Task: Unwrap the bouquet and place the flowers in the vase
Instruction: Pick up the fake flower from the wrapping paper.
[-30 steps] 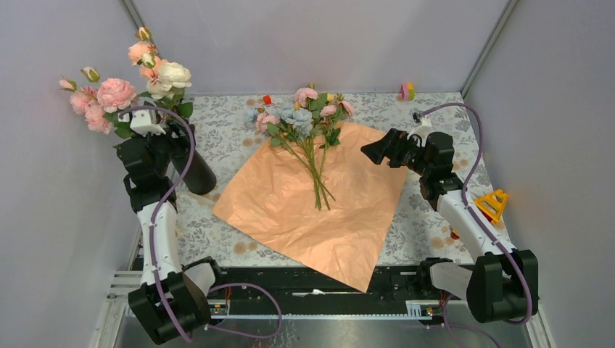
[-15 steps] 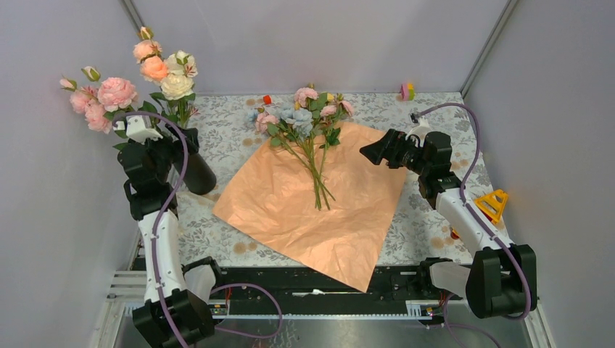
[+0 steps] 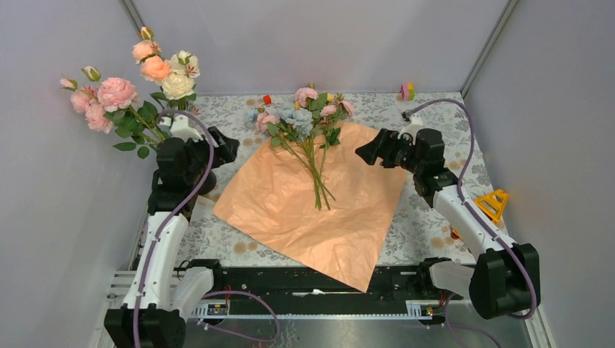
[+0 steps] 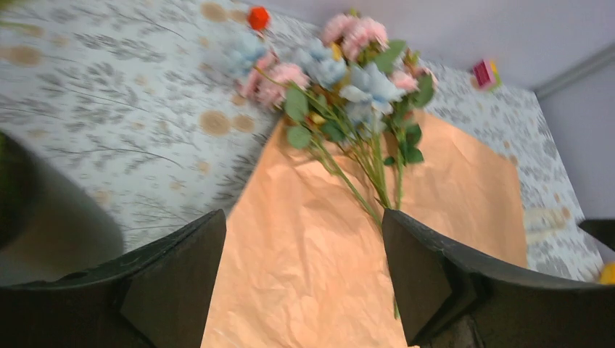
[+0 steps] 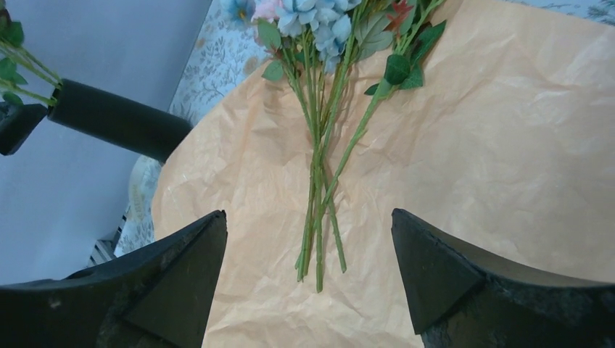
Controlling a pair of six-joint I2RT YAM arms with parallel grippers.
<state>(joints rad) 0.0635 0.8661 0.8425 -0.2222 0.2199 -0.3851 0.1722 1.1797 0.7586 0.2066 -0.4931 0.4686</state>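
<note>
Currently: paper (image 3: 312, 210) flat on desk (image 3: 417, 235), loose flowers (image 3: 304, 119) on its far half; vase (image 5: 120, 119) left, holding other flowers (image 3: 116, 94); left jaws and right jaws wide open, empty.

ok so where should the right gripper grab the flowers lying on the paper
Probably the bare green stems, where they bunch together below the leaves. Come straight down with the right gripper, jaws across them: they lie flat on the paper.

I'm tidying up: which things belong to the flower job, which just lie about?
Job: peach paper sheet; loose green-stemmed artificial roses; matte black cylinder vase; pink, cream roses in it.
Stray: red block; pink-yellow block; yellow triangular toy.
</note>
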